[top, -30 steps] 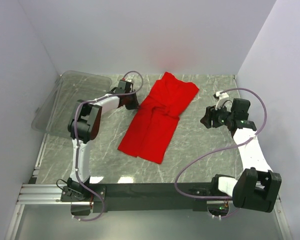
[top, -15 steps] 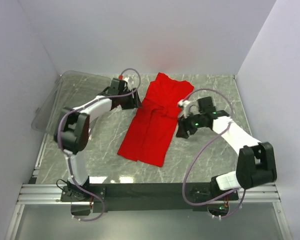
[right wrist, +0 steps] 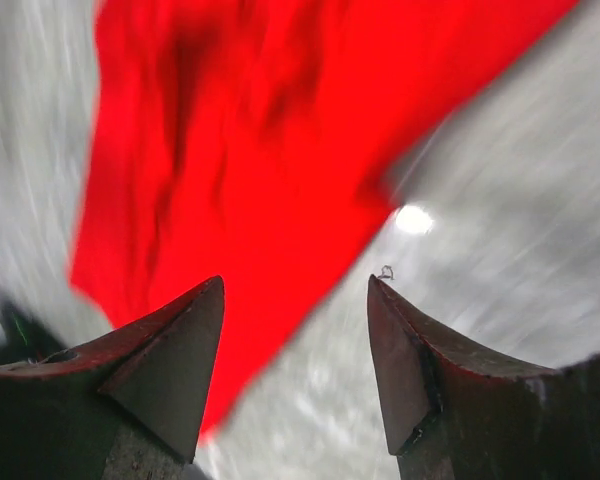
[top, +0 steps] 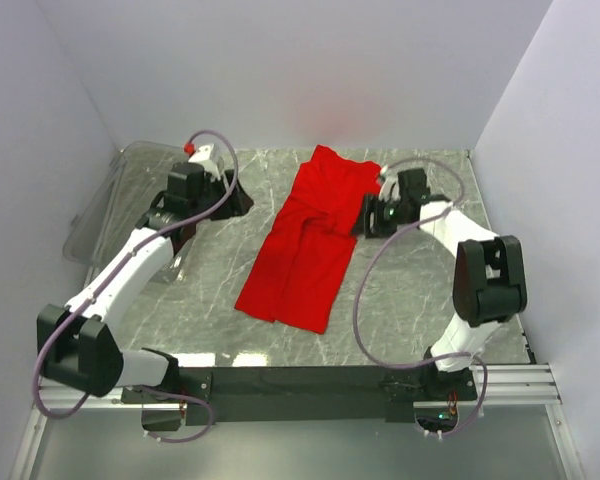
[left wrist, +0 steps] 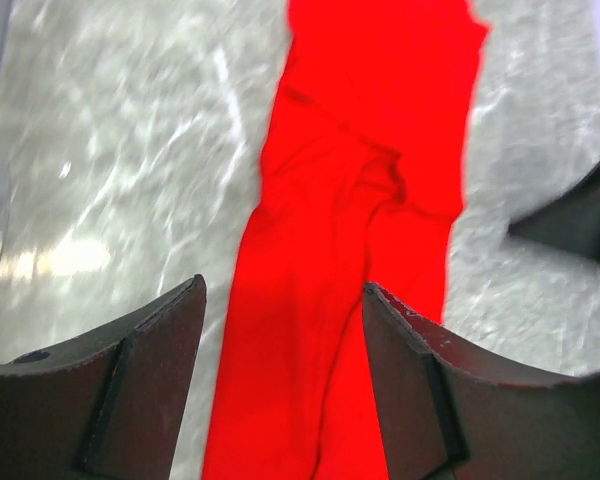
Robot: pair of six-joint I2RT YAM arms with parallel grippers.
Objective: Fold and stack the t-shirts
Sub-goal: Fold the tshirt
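Observation:
The red t-shirt (top: 310, 240) lies on the table as a long narrow strip, folded lengthwise and running from the back middle toward the front left. My left gripper (top: 238, 200) hovers open just left of its upper part, apart from the cloth. In the left wrist view the t-shirt (left wrist: 360, 200) shows beyond the open left gripper (left wrist: 285, 290). My right gripper (top: 363, 222) is open at the shirt's upper right edge. In the blurred right wrist view the t-shirt's (right wrist: 250, 130) edge runs between the spread fingers of the right gripper (right wrist: 295, 285), which hold nothing.
A clear plastic bin (top: 120, 200) sits at the back left, close behind the left arm. White walls close in the marble table (top: 410, 300) at the back and on both sides. The right arm's elbow (top: 485, 275) stands up over the right part of the table.
The left gripper opened and drew back left, off the shirt's edge. The right arm swung in from the right to the shirt's upper right edge. The shirt's top shifted slightly left.

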